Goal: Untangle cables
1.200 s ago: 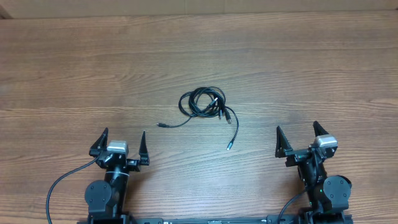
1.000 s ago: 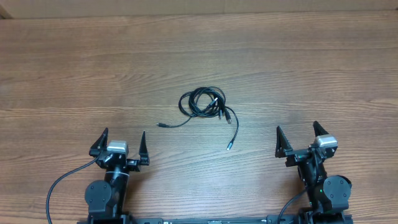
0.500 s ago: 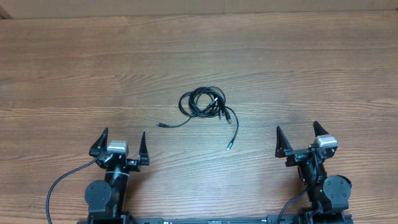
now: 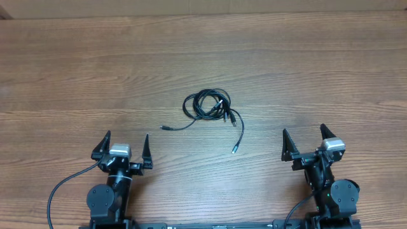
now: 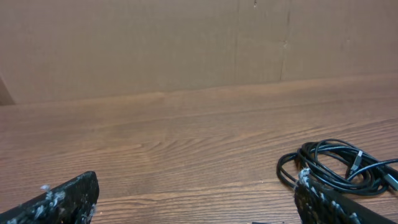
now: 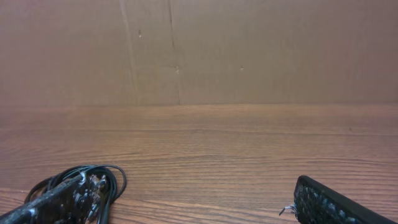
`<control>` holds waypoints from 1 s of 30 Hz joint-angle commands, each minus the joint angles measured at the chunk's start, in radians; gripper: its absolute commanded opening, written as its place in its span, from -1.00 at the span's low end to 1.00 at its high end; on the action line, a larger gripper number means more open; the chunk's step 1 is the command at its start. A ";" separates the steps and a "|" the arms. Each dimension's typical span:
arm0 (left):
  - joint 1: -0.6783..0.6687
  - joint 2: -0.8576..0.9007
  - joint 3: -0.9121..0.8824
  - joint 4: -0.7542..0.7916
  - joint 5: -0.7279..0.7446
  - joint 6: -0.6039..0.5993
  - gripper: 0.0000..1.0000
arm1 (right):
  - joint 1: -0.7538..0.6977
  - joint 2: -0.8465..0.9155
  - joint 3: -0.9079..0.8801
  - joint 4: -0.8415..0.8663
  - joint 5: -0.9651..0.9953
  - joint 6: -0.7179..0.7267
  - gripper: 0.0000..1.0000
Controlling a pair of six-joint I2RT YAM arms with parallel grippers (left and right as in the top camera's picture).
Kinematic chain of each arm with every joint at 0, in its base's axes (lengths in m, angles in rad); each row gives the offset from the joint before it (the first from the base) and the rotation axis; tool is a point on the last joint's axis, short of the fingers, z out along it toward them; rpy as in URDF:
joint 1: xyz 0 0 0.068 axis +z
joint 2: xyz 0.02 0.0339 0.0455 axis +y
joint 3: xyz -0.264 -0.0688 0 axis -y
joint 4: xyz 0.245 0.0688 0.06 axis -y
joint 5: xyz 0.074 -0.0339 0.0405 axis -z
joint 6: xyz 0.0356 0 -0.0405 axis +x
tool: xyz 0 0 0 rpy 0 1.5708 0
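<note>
The cables (image 4: 208,106) are thin black cords coiled in a small bundle at the table's middle, with two loose ends: one plug (image 4: 164,128) trailing left, one plug (image 4: 234,149) trailing down right. The bundle shows at the right in the left wrist view (image 5: 336,167) and at the lower left in the right wrist view (image 6: 93,180). My left gripper (image 4: 124,145) is open and empty, near the front edge, left of the cables. My right gripper (image 4: 303,138) is open and empty, at the front right.
The wooden table (image 4: 95,70) stretches back to a brown cardboard wall (image 5: 186,43). Thicker black arm wires (image 4: 60,191) loop by the left base at the front edge.
</note>
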 commanded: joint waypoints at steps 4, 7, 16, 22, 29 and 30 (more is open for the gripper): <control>0.006 -0.010 -0.004 -0.003 0.002 0.011 0.99 | 0.005 -0.008 -0.011 0.004 -0.001 -0.003 1.00; 0.006 -0.010 -0.004 -0.003 0.002 0.011 0.99 | 0.005 -0.008 -0.011 0.004 -0.001 -0.003 1.00; 0.006 -0.010 -0.004 -0.002 0.004 0.011 0.99 | 0.006 -0.008 -0.011 0.005 -0.002 -0.003 1.00; 0.005 -0.010 -0.004 -0.002 0.004 -0.035 0.99 | 0.005 -0.008 -0.011 0.008 -0.001 -0.003 1.00; 0.005 -0.010 0.017 -0.041 0.004 -0.151 0.99 | 0.005 -0.008 -0.005 -0.002 -0.001 0.016 1.00; 0.005 -0.009 0.024 -0.051 0.004 -0.150 1.00 | 0.005 -0.008 0.001 -0.015 0.002 0.022 1.00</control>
